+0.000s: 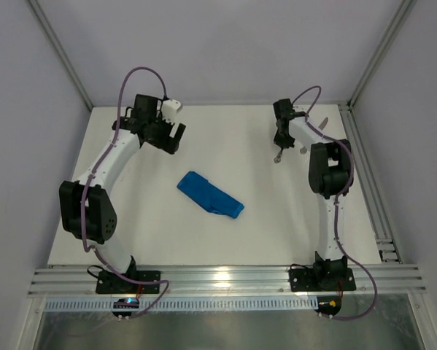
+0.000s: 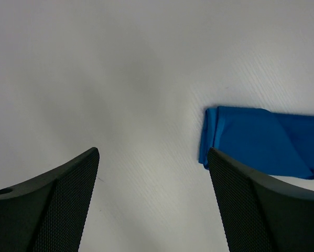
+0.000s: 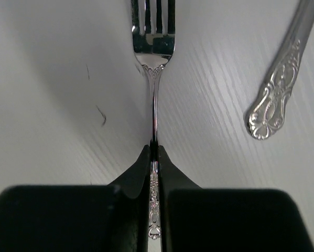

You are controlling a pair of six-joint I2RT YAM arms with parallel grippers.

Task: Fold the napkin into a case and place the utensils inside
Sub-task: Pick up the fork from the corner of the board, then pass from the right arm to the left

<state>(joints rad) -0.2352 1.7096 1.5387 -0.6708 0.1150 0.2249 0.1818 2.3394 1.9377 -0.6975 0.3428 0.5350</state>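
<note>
Right claw (image 3: 154,153) clamped on fork (image 3: 153,58) handle, tines cropped, left claw (image 2: 152,152) spread wide, case (image 2: 256,139) partly cropped

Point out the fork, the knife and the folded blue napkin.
fork (image 3: 154,100), right wrist view, neck below the tines
knife (image 3: 281,71), right wrist view, ornate handle
folded blue napkin (image 1: 209,195), top view, its middle

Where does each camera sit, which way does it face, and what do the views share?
Top external: above and behind the bases, looking down on the table; left arm and right arm show.
Left wrist: looking down past the open left gripper at the napkin.
Right wrist: looking along the right gripper, shut on the fork; a second utensil beside.
Shared: top and left wrist show the napkin.
</note>
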